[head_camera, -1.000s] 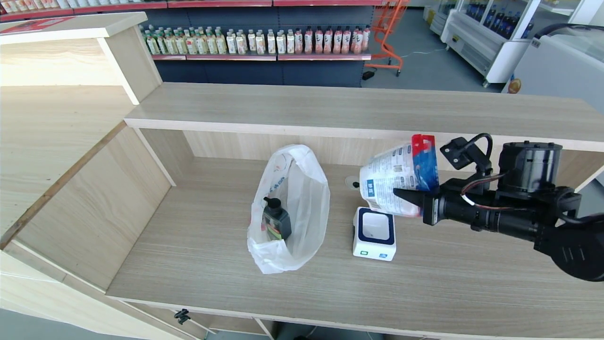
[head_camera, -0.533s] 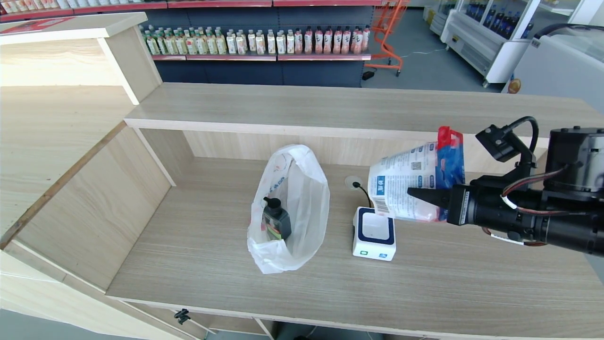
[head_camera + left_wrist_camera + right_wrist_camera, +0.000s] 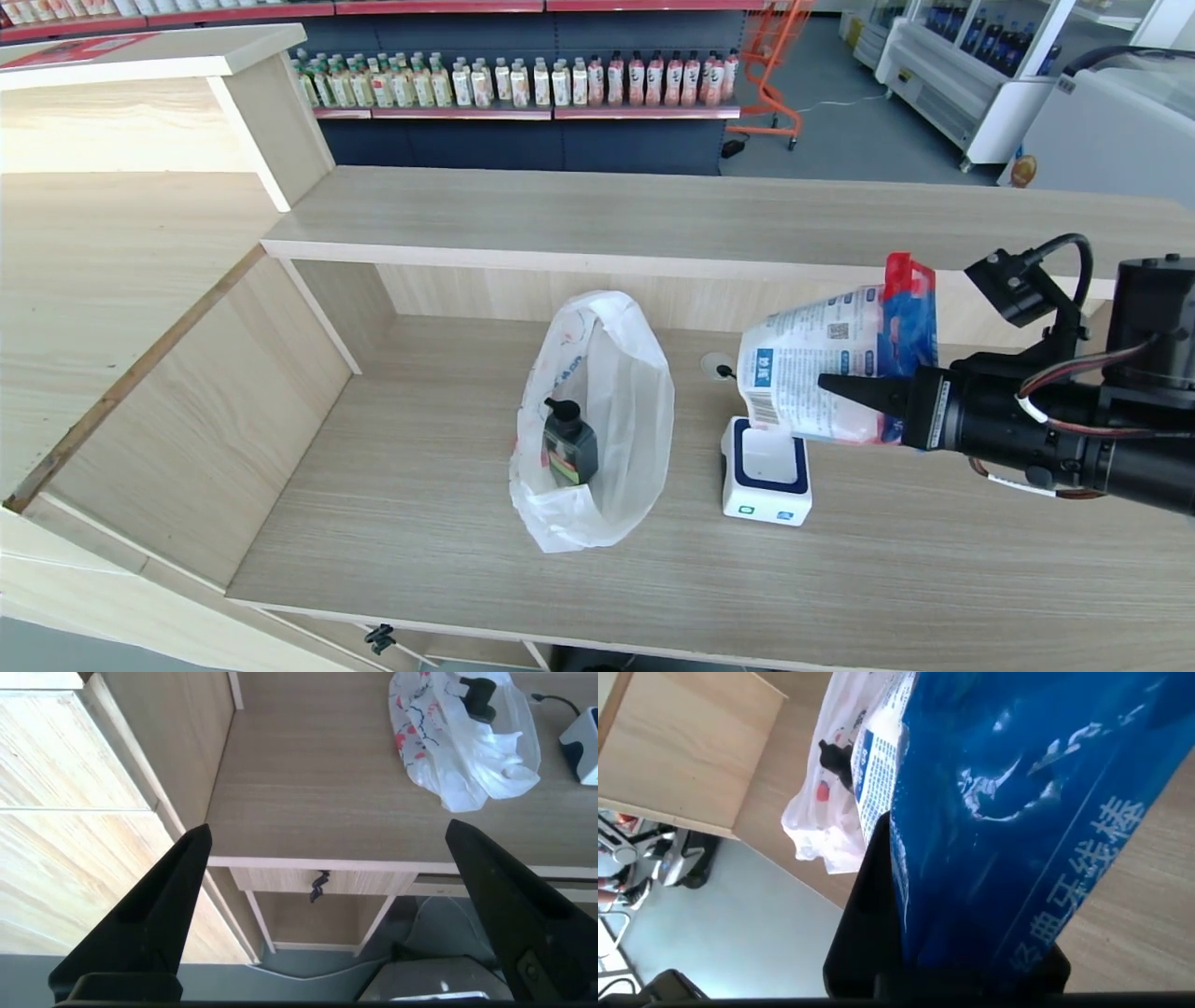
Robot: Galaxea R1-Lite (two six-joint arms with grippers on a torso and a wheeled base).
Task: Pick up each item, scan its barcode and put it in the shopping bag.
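My right gripper [image 3: 845, 390] is shut on a white and blue refill pouch [image 3: 822, 369], held in the air just right of and above the white barcode scanner [image 3: 766, 469]. The pouch's printed white side faces the scanner and the bag. In the right wrist view the blue pouch [image 3: 1036, 831] lies against one black finger [image 3: 868, 905]. The white shopping bag [image 3: 607, 411] stands open left of the scanner, with a dark pump bottle [image 3: 569, 452] inside. My left gripper [image 3: 327, 910] hangs open above and out past the counter's front edge, far from the bag [image 3: 462, 737].
The work surface [image 3: 840, 579] is a recessed wooden counter with a raised ledge [image 3: 653, 215] behind and a side wall [image 3: 215, 411] on the left. A cable port [image 3: 717, 366] sits behind the scanner. Store shelves of bottles [image 3: 523, 84] stand beyond.
The right arm has carried the pouch a little to the right and turned it, away from directly over the scanner. The head view itself has shifted slightly.
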